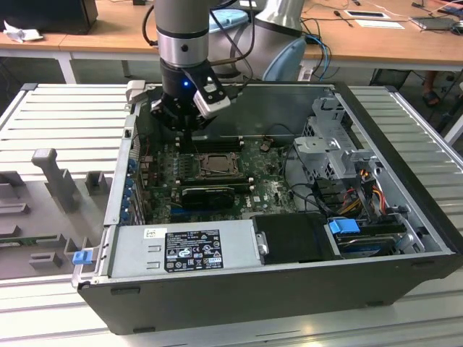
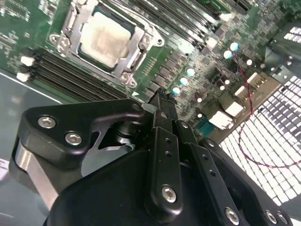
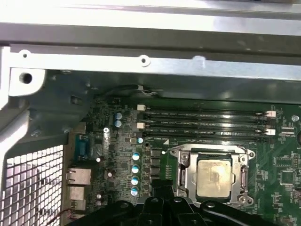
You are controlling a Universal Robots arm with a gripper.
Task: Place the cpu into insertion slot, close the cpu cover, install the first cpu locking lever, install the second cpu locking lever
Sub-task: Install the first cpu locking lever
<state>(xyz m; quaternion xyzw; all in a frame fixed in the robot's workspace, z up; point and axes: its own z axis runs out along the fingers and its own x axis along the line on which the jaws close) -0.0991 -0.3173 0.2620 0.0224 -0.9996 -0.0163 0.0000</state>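
The cpu (image 3: 215, 176) lies flat in the insertion slot (image 3: 207, 151), its dull silver face up, on the green board inside the open computer case. The cpu cover (image 3: 237, 176) lies down around it as a silver frame. I cannot tell how the thin levers along the socket's sides stand. In the exterior view my gripper (image 1: 189, 136) hangs above the board, a little to the exterior view's left of the cpu (image 1: 215, 165) and beyond it. In the second wrist view my gripper (image 2: 159, 101) has its black fingers pressed together with nothing between them, apart from the cpu (image 2: 106, 40).
Long black memory slots (image 3: 207, 122) run beside the socket. A black card (image 1: 208, 195) sits in front of it, then the grey power supply (image 1: 184, 246). A metal drive cage (image 1: 336, 144) and cables fill the exterior view's right. The case's perforated rear wall (image 3: 33, 188) is close by.
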